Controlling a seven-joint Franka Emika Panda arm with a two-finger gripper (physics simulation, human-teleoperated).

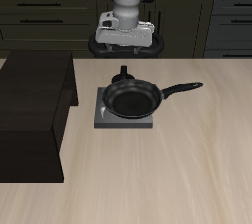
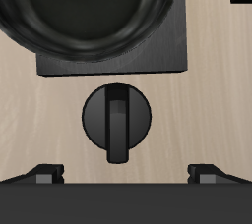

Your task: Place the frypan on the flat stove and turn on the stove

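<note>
The black frypan (image 1: 131, 98) rests on the flat stove (image 1: 100, 118), its long handle (image 1: 183, 90) sticking out over the table beside the plate. The stove's round black knob (image 1: 123, 73) sits at the plate's back edge. My gripper (image 1: 126, 43) hangs above the table behind the knob, apart from it. In the wrist view the knob (image 2: 117, 120) lies straight ahead of my gripper (image 2: 126, 174), beyond the fingertips. The frypan (image 2: 89, 7) covers most of the grey plate (image 2: 169, 59) past it. The fingers (image 2: 47, 174) stand wide apart with nothing between them.
A large dark brown box (image 1: 34, 115) stands on the table close beside the stove. Dark cabinets (image 1: 49, 17) run along the back behind the robot. Bare wooden table (image 1: 187, 169) stretches toward the front edge.
</note>
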